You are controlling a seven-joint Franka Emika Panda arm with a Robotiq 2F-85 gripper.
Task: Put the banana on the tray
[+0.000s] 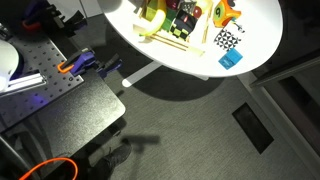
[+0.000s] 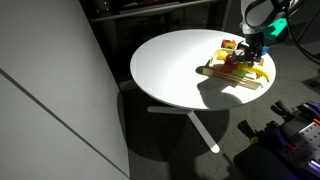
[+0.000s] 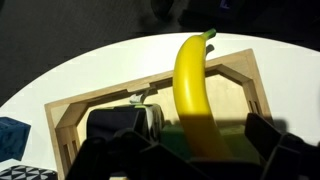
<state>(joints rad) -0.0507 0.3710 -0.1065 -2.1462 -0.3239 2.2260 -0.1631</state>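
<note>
In the wrist view the yellow banana [image 3: 192, 85] lies lengthwise on the pale wooden tray [image 3: 235, 95], its stem pointing away from me. My gripper [image 3: 205, 122] is open, with one dark finger on each side of the banana's near end and a gap between each finger and the fruit. In an exterior view the gripper [image 2: 252, 47] hangs just above the tray [image 2: 228, 78] on the round white table, and the banana [image 2: 259, 72] shows at the tray's end. In an exterior view the tray [image 1: 172, 42] sits at the table's top edge, partly cut off.
A blue block [image 1: 231, 60], a black-and-white checkered square [image 1: 227, 40] and an orange-yellow toy [image 1: 228, 12] lie beside the tray. Other colourful toys [image 2: 230, 55] sit on the tray. The table edge [image 2: 160, 100] drops to a dark floor.
</note>
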